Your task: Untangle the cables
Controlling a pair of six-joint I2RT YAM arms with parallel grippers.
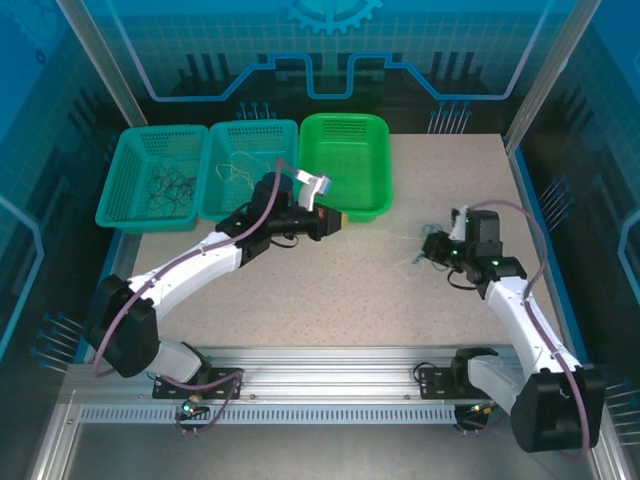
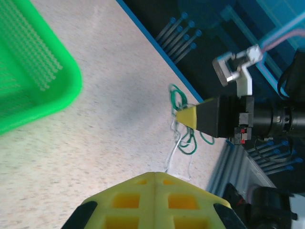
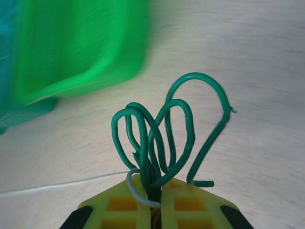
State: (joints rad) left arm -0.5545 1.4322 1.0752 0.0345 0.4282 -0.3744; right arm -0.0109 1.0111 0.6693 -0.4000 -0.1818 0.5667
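Two teal baskets [image 1: 118, 200] left of the green basket [image 1: 345, 118] already hold cables [image 1: 170, 188]. Right of it, the right gripper [image 3: 155, 200] clamps a green-and-white tangle [image 3: 151, 171]. The closed left gripper [image 2: 155, 188] seemingly pinches its white strand [image 3: 57, 186], not yet pulled free.

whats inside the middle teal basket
A few whitish cables lie loosely curled on the floor of the middle teal basket. The left arm covers its near right corner, so anything there is hidden.
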